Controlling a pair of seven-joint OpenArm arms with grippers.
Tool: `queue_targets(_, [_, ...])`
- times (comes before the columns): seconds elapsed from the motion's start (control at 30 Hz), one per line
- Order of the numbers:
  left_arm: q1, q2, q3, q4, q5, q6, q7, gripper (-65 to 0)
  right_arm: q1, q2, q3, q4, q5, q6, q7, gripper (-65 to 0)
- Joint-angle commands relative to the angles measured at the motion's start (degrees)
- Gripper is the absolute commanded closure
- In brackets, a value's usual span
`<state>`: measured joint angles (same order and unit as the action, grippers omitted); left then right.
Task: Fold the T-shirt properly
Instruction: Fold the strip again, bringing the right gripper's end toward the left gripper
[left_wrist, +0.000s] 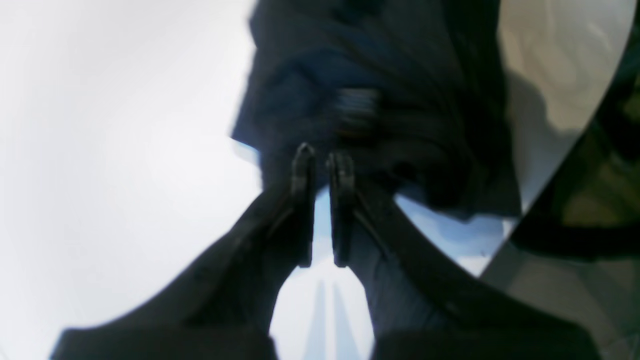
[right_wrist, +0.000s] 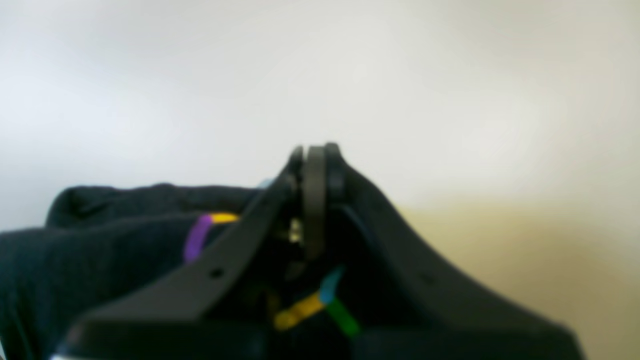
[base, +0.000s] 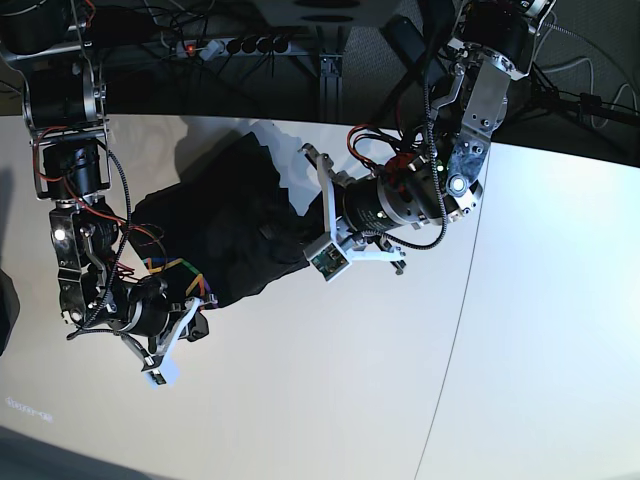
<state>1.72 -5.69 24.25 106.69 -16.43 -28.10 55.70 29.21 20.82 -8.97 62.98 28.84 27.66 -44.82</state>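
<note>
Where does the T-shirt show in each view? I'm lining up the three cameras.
Left wrist: T-shirt fills upper centre, beyond the left gripper.
Right wrist: lower left, bunched by the right gripper, coloured print showing.
Base: centre-left, spread between both arms.
Shared landmark: the white table.

Black T-shirt (base: 235, 235) bunched on table, rainbow print showing.

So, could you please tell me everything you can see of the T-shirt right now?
The T-shirt is a dark, almost black soft knit, bunched in a crumpled heap on the white table, not yet folded flat. Bits of a multicoloured line print show at its lower edge, near the right gripper, which is shut on that edge. The left gripper meets the opposite side, nearly closed; whether it pinches cloth is unclear.
</note>
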Motion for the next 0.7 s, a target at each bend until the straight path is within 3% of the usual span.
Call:
queue_targets(0.0, [-1.03,0.61,-0.76,1.79,-0.90,0.46,-1.66,-5.8,1.75,0.44,0.37,0.81,0.70,4.11,1.36,0.0])
queue_targets(0.2, [-0.48,1.18,-0.57,2.91,-11.54,-0.22,-1.53,-5.8,1.75,0.11,0.37,0.81,0.72,4.11,1.38,0.0])
queue_targets(0.33, [-0.44,3.74,5.31,2.12,-5.03,-0.17,-4.28,-5.8,1.73,0.11,0.37,0.81,0.70,4.11,1.55,0.0])
queue_targets(0.5, [-0.44,6.69,11.82,-1.97,-2.99,-0.20,-5.79,-5.8,1.73,-0.07,0.37,0.81,0.72,4.11,1.49,0.0])
queue_targets(0.67, [-0.61,6.93,14.82,-9.27,1.99,-0.17,-9.31,-5.8,1.73,0.00,0.37,0.66,0.70,4.11,-0.26,0.0])
